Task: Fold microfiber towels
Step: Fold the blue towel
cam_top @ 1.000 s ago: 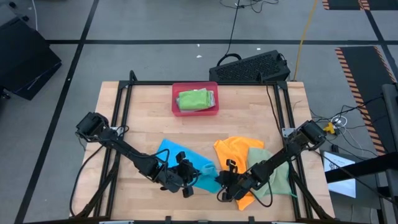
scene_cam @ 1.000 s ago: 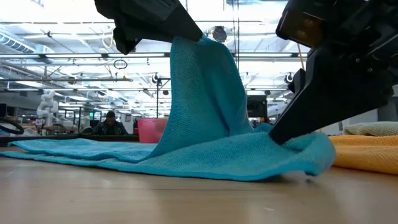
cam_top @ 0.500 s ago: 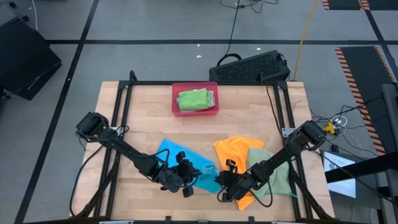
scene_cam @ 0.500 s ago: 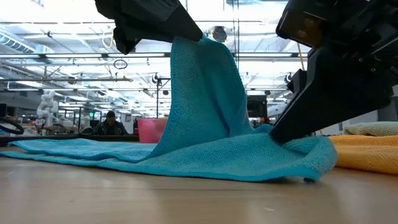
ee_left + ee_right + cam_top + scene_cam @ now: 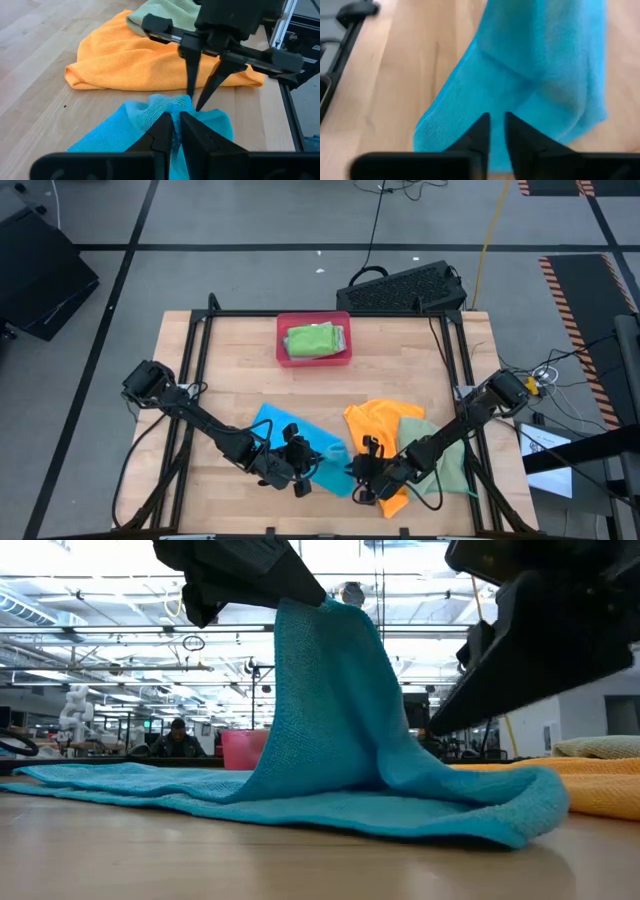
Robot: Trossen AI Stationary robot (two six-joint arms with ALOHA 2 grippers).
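High view, blue towel [image 5: 272,425] spread at the table's [image 5: 230,360] near edge, one corner pinched and lifted by the left gripper [image 5: 303,464], right gripper [image 5: 362,477] just beside it, fingers slightly apart, nothing held.

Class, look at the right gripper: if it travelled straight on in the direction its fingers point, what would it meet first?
Most likely the blue towel, which fills the right wrist view just ahead of the right gripper; depth is unclear, but nothing shows in between.

The bright blue microfiber towel [image 5: 340,760] is soft, matt, finely looped cloth, as is the orange microfiber towel [image 5: 145,62] at two o'clock. The pale wooden tabletop [image 5: 240,370] looks smooth, faintly satin.
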